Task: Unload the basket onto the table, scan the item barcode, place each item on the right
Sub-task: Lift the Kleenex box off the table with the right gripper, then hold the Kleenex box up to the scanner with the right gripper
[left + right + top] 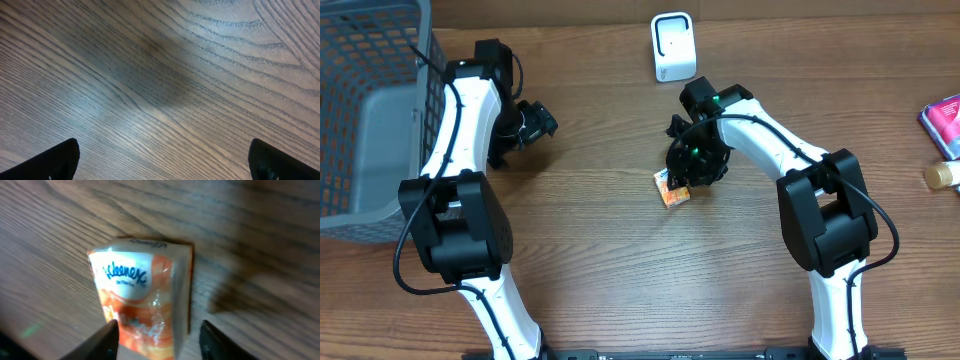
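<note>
The item is a small orange-and-white Kleenex tissue pack point(140, 295), lying on the wooden table just below my right gripper point(695, 165) in the overhead view, where the pack point(671, 190) peeks out. In the right wrist view my right gripper point(159, 330) straddles the pack's near end, jaws apart. A gap shows between the right finger point(217, 342) and the pack. No barcode is visible. The white scanner point(673, 47) stands at the table's back edge. My left gripper point(162, 150) hangs open over bare wood, far left of the pack point(535, 122).
A grey mesh basket point(370, 110) fills the far left. At the right edge lie a pink packet point(942, 118) and a small tan bottle point(942, 176).
</note>
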